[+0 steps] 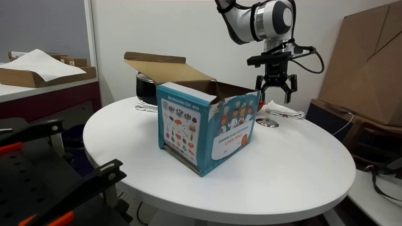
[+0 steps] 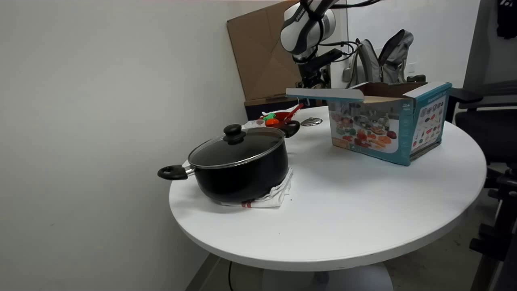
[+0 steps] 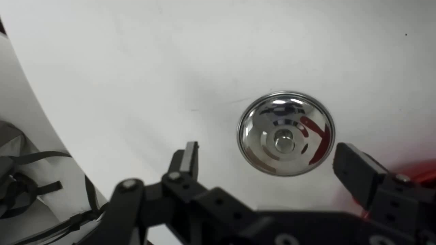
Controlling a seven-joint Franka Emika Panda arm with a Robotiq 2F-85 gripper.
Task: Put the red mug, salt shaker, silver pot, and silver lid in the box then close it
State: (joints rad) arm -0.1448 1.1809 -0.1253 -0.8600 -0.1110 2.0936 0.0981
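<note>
The silver lid [image 3: 286, 134] lies on the table [image 1: 282, 169] below the spread pincer [image 1: 275, 99].

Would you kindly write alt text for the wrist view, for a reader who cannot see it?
A shiny silver lid lies knob-up on a white table, seen from above. The robot's jaws stand open at the bottom; part of a red object shows lower right.

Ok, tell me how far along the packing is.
Done: perhaps the red mug, salt shaker and silver pot; I can't make them out on the table, but what the box holds is hidden.
In hand: nothing held; the open gripper hangs near the silver lid, probably about to take it.
Left: the lid, lying on the table, must go in; then the open flap must be closed.
</note>
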